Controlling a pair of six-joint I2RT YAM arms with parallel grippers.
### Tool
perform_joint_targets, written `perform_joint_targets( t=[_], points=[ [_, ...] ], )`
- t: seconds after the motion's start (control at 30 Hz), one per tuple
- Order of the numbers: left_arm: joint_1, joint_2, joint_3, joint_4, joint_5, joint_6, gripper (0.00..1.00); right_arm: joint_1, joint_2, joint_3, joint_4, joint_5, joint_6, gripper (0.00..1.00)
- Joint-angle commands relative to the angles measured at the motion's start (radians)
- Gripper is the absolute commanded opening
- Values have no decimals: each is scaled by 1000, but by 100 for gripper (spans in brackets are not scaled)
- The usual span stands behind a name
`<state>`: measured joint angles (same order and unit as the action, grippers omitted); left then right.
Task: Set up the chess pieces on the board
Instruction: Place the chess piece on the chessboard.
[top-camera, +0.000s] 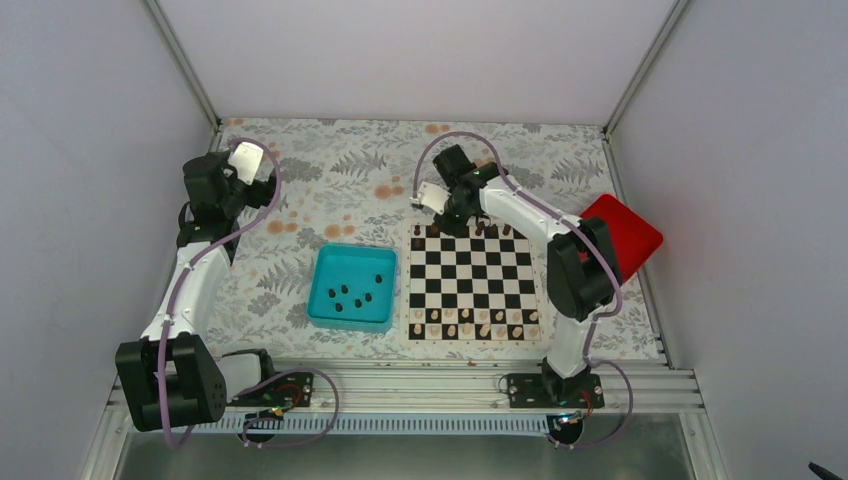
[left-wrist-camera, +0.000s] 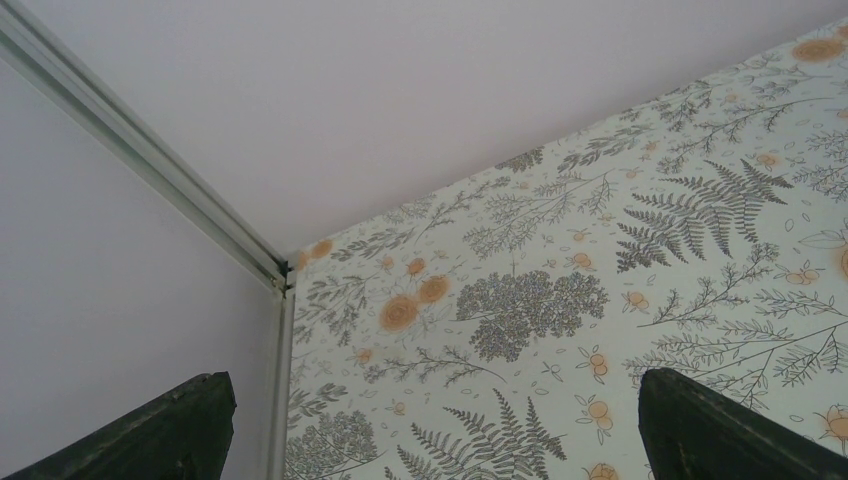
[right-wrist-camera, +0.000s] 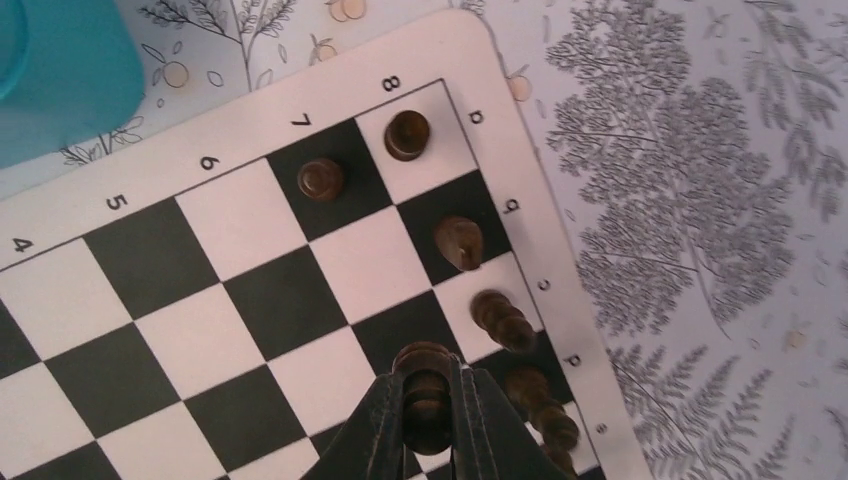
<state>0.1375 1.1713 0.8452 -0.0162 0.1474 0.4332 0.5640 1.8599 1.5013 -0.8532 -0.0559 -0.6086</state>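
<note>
The chequered board (top-camera: 470, 272) lies right of centre, with pale pieces along its near edge and a few dark pieces (top-camera: 478, 230) along its far edge. Several dark pieces (top-camera: 352, 296) lie in the teal tray (top-camera: 325, 275). My right gripper (right-wrist-camera: 428, 395) hovers over the board's far-left corner (right-wrist-camera: 330, 290), shut on a dark chess piece (right-wrist-camera: 428, 390). Several other dark pieces stand near that corner: one on the a8 square (right-wrist-camera: 407, 134), one beside it (right-wrist-camera: 320, 180), and more down the edge (right-wrist-camera: 458, 242). My left gripper (left-wrist-camera: 430, 440) is open and empty over the far-left table corner.
A red box (top-camera: 625, 232) sits at the right of the board, against the right wall. Side walls and a metal corner post (left-wrist-camera: 282, 330) close in the floral table surface. The right arm (top-camera: 560, 250) stretches over the board's right side.
</note>
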Motion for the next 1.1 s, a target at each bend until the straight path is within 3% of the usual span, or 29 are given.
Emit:
perform_joint_targets(
  t=[0.0, 0.37, 1.07],
  points=[
    [5, -12, 12, 16, 11, -7, 100, 10, 37, -17, 47, -69, -6, 5],
    [5, -10, 5, 23, 9, -3, 100, 11, 145, -6, 64, -82, -13, 5],
    [4, -5, 2, 28, 12, -1, 100, 31, 200, -16, 75, -102, -12, 5]
  ],
)
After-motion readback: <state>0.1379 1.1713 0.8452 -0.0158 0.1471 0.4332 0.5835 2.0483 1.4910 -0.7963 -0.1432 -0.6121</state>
